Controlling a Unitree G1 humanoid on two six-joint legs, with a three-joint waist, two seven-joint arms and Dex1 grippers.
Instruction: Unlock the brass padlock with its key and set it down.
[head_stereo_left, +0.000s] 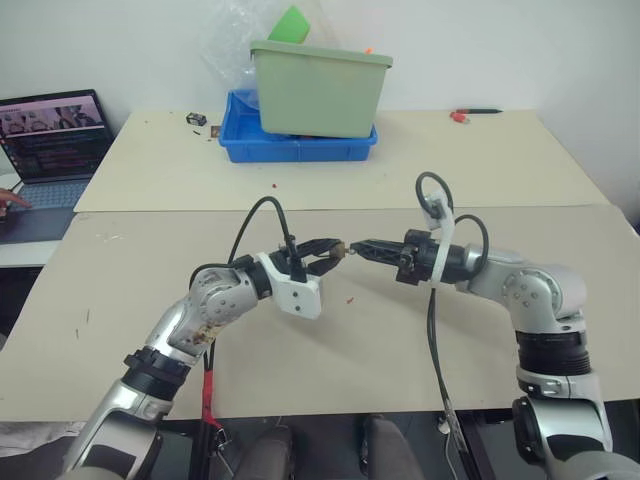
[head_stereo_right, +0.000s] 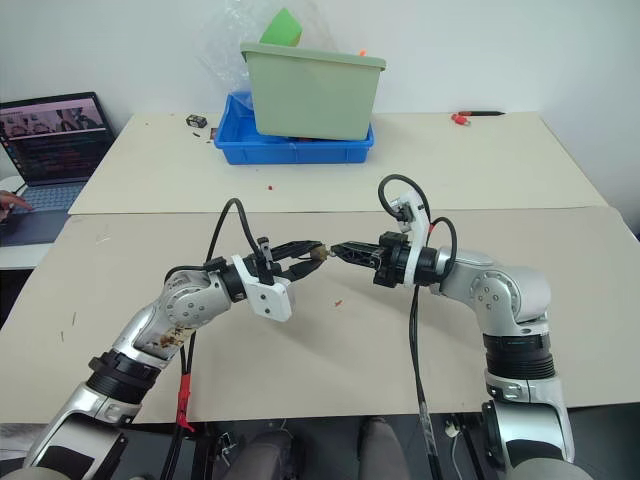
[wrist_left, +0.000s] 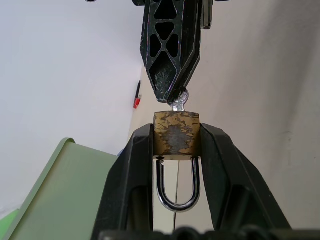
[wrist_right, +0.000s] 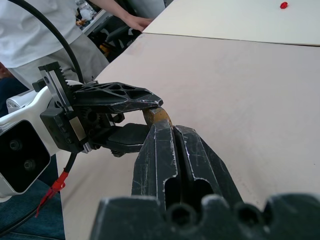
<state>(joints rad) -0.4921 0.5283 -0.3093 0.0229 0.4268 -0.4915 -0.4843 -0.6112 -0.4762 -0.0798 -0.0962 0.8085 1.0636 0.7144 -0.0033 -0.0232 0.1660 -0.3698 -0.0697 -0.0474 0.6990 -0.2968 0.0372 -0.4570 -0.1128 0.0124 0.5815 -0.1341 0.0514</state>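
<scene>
The brass padlock (wrist_left: 176, 139) is held above the near table, its silvery shackle (wrist_left: 177, 192) pointing back between the fingers (wrist_left: 135, 170) of my left gripper (head_stereo_left: 333, 252), which is shut on its body. My right gripper (head_stereo_left: 362, 247) meets it head-on from the right, its fingers pressed together on the silvery key (wrist_left: 179, 103). The key's blade runs into the padlock's end face. In the right wrist view the padlock (wrist_right: 159, 115) shows just past my right fingertips, under the left gripper's upper finger (wrist_right: 120, 95).
On the far table stand a blue tray (head_stereo_left: 300, 148) with a green bin (head_stereo_left: 318, 90) in it, a small dark object (head_stereo_left: 197, 120) and a black pen with a small red object beside it. A laptop (head_stereo_left: 55, 150) with a person's hand (head_stereo_left: 10, 200) on it sits at the left.
</scene>
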